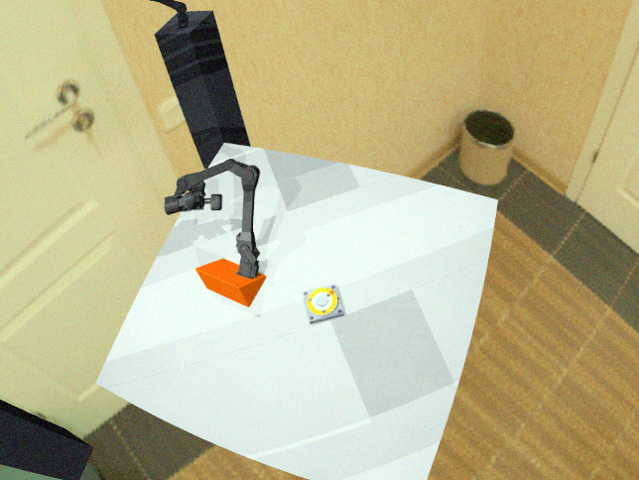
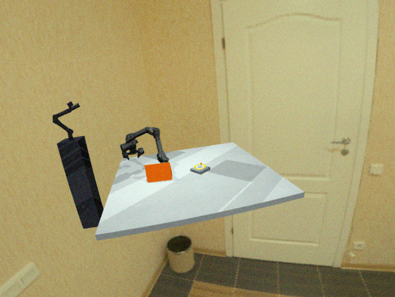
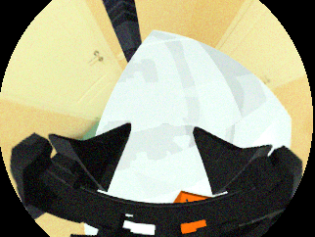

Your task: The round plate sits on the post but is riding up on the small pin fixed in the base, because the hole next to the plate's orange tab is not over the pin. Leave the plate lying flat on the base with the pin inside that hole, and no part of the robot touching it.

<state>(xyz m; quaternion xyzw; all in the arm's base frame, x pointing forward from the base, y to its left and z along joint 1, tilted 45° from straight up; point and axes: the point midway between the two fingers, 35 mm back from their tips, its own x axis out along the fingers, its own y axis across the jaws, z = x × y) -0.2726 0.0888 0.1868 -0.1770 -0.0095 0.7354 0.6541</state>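
Observation:
The round yellow plate (image 1: 311, 301) (image 2: 200, 168) sits on the white post (image 1: 321, 300) of a small grey square base (image 1: 338, 312) (image 2: 198, 171) near the middle of the white table (image 1: 310, 392) (image 2: 191, 197). The plate's orange tab, hole and the pin are too small to make out. My gripper (image 1: 191, 203) (image 2: 132, 155) (image 3: 162, 127) is open and empty. It hangs in the air over the table's back left part, far from the plate. The wrist view shows only bare table between the fingers; the plate is outside that view.
The arm stands on an orange wedge-shaped pedestal (image 1: 227, 281) (image 2: 157, 171) left of the base. A tall dark tower (image 1: 201, 87) (image 2: 80, 181) stands beyond the table's back left corner. A waste bin (image 1: 485, 147) (image 2: 180, 253) is on the floor.

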